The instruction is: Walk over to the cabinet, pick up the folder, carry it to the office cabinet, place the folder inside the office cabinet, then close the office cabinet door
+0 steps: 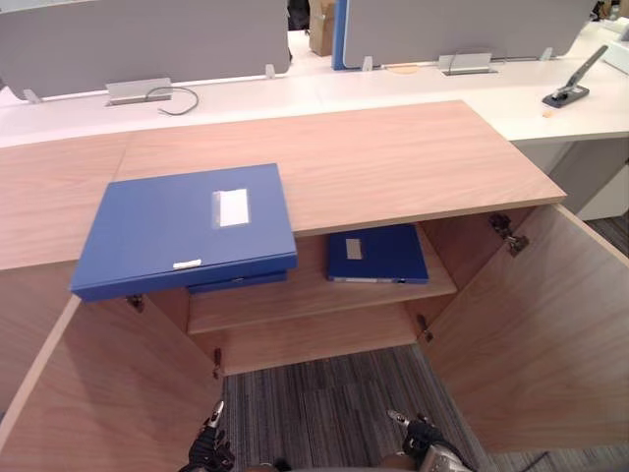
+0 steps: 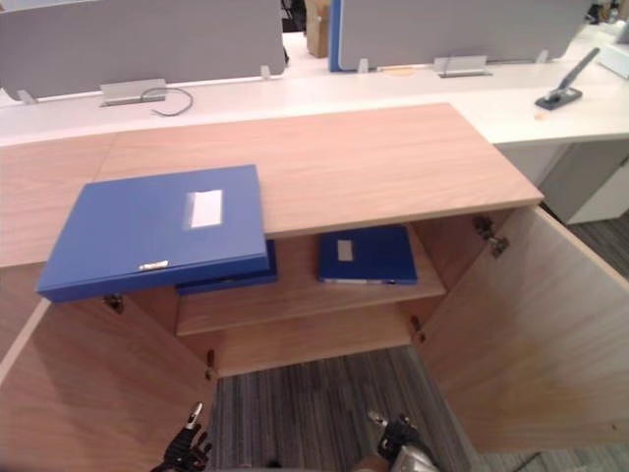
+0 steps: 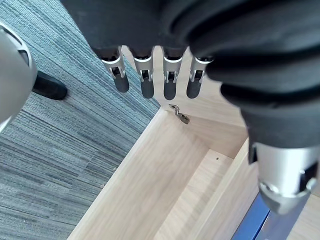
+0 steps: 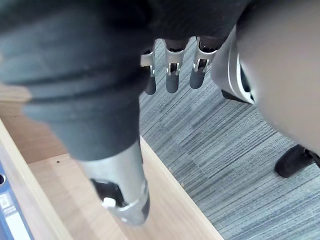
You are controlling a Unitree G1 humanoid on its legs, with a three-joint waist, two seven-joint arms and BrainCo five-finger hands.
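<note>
This is an office: a long white worktop with grey partition screens runs behind a low wooden cabinet, blue folders lie on and inside it, and grey carpet covers the floor.

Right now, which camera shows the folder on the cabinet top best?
The left eye view: the folder lies whole, its front edge overhanging the cabinet top. The right eye view shows it whole too, further left. The wrist views catch blue slivers; which folder, I cannot tell.

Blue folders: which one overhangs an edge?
The top folder, jutting past the cabinet top; the right folder and the half-hidden folder lie on the shelf.
</note>
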